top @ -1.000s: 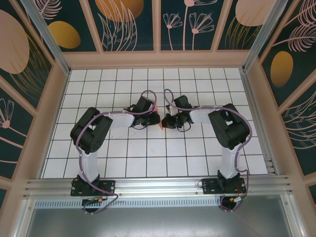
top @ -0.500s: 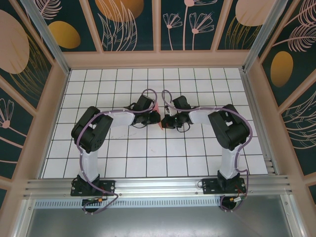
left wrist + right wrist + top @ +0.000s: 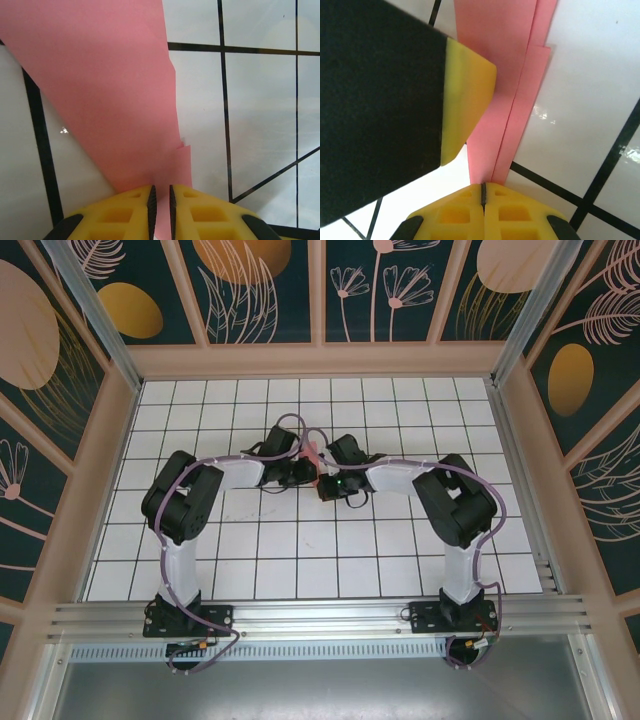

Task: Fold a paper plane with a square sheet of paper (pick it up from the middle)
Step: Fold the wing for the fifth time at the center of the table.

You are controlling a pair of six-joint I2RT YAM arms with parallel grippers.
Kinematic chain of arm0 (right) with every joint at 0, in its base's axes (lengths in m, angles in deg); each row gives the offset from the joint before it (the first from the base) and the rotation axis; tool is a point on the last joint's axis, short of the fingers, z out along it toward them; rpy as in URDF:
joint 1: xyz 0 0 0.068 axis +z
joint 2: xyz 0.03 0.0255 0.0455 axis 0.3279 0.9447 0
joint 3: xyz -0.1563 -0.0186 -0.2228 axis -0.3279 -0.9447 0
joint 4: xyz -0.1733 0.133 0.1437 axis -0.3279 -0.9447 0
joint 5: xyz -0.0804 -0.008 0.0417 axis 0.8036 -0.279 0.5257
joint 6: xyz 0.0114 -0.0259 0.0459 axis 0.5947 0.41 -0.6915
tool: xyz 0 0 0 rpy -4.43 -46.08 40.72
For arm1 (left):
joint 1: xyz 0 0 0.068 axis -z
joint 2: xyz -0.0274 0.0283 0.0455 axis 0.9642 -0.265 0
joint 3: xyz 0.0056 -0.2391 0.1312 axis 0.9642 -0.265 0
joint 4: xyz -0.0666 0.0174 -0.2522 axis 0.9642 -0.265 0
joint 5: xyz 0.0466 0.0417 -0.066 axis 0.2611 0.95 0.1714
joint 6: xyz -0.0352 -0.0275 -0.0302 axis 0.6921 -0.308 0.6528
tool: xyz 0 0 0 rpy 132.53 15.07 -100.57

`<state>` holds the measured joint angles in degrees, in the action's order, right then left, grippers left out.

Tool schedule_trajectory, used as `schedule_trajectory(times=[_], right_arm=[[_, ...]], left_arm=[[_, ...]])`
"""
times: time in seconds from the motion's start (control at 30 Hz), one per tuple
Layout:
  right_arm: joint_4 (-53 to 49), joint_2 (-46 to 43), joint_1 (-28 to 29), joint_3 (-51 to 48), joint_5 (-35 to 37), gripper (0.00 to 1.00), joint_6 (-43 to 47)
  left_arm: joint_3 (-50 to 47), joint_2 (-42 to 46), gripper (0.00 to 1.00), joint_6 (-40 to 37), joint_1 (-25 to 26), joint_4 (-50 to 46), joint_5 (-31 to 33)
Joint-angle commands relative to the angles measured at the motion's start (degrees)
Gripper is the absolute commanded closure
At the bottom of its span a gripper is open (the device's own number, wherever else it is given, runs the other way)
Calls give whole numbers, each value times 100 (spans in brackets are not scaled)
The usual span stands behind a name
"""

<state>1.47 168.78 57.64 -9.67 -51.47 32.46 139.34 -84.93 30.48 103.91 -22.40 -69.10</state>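
1. Two grippers, the left gripper (image 3: 306,470) and the right gripper (image 3: 326,483), meet above the white grid table (image 3: 300,550), with the slim, folded salmon-pink paper plane (image 3: 312,452) between their fingertips.
2. Nearly closed yellow fingers (image 3: 125,210) of the left gripper (image 3: 160,205) stand over the plane's narrow end (image 3: 110,90), which widens away from them.
3. Fully closed, the right gripper (image 3: 483,195) clamps the layered folds (image 3: 505,100), which run straight ahead.

We see a white worktop (image 3: 300,560) divided by thin black lines into a grid of square tiles. A pale wooden frame (image 3: 320,360) borders it on three sides. Behind the frame stand dark teal wall panels (image 3: 275,290), painted with orange ovals and pale pink flowers and leaves. At the near edge lies a silver aluminium rail (image 3: 320,616), and nearer still a grey metal sheet (image 3: 320,690). The light is soft and even.
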Motion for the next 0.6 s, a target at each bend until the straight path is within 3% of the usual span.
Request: schedule_trajectory(times=[0.0,0.57], right_arm=[[-1102,670,90,-343,741,100,188],[-1058,784,96,-414,804,100,183]], left_arm=[[189,-224,82,-183,-268,-11,307],[687,-521,75,-302,-619,-247,559]])
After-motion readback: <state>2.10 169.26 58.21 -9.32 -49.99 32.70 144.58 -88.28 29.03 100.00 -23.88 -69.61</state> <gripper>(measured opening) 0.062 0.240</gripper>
